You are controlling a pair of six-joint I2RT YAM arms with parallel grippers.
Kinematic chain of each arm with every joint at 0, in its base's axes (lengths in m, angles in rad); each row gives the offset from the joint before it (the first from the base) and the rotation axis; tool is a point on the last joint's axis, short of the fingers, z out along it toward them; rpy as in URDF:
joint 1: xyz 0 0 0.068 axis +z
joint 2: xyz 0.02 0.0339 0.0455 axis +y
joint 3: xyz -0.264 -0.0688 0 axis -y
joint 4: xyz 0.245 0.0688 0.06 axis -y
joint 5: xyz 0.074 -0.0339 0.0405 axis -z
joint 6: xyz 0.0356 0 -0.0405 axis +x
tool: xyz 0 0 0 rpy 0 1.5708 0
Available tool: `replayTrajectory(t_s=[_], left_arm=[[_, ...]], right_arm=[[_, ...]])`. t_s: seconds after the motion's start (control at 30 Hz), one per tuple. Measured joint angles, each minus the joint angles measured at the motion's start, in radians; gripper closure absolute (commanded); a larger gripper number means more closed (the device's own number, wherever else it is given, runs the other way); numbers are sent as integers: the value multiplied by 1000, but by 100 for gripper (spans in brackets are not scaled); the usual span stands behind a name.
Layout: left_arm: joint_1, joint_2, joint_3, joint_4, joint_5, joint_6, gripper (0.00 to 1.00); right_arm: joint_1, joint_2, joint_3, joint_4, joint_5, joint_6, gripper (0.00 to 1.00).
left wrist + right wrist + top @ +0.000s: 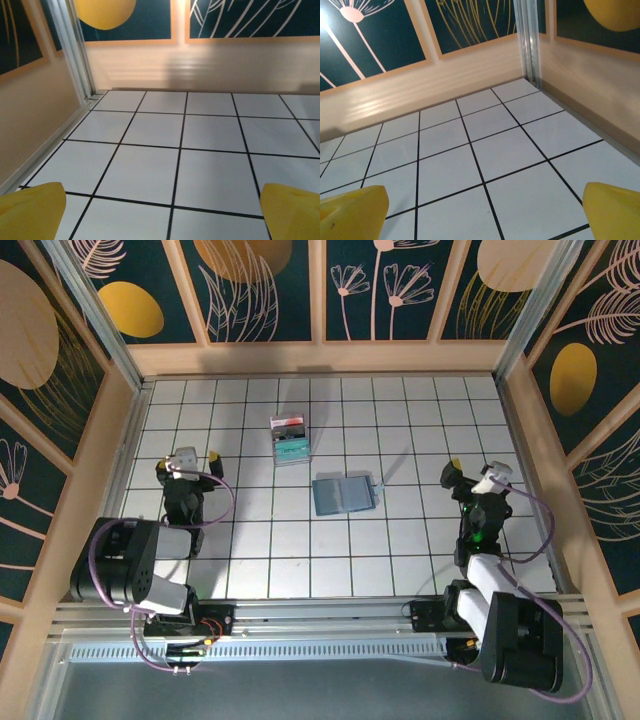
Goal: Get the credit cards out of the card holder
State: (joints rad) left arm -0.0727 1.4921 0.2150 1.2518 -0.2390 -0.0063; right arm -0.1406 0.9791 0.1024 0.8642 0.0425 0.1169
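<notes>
Overhead view of a white tiled surface (400, 540) enclosed by wood-framed wall panels (260, 290) printed with botanical motifs on dark teal. The card holder (343, 495), slate-blue, lies flat near the middle of the surface, slightly skewed to the tile grid. A pale sliver shows at its right edge, too small to identify, and the credit cards cannot be made out at this scale. Toward the far edge and a little to the left, apart from the card holder, stands a small clear plastic box (290, 440). A teal item shows through its near portion and a red-and-dark band through its far portion, and what these contents are cannot be told. The left gripper (188, 460) sits close to the left edge of the surface and the right gripper (483, 472) close to the right edge, both well apart from the card holder and the box. In the left wrist view the yellow fingertips (30, 212) stand spread wide over bare tiles, with nothing between them. In the right wrist view the yellow fingertips (352, 215) are likewise spread wide over bare tiles near the far right corner.
</notes>
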Motion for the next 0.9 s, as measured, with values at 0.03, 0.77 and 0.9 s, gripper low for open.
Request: replayTrajectory(t_s=[0.03,0.77,0.9], left_arm=[[4,15,-2,-2,-1,-5,1],[19,34,-3,9,-8,-45,1],[19,34,-3,9,-8,-45,1]], right_arm=[[-1,18,-1,17,-9,0,1],[24,593,82,502,-317,-65,1],[27,593,86,500,-333,-80,1]])
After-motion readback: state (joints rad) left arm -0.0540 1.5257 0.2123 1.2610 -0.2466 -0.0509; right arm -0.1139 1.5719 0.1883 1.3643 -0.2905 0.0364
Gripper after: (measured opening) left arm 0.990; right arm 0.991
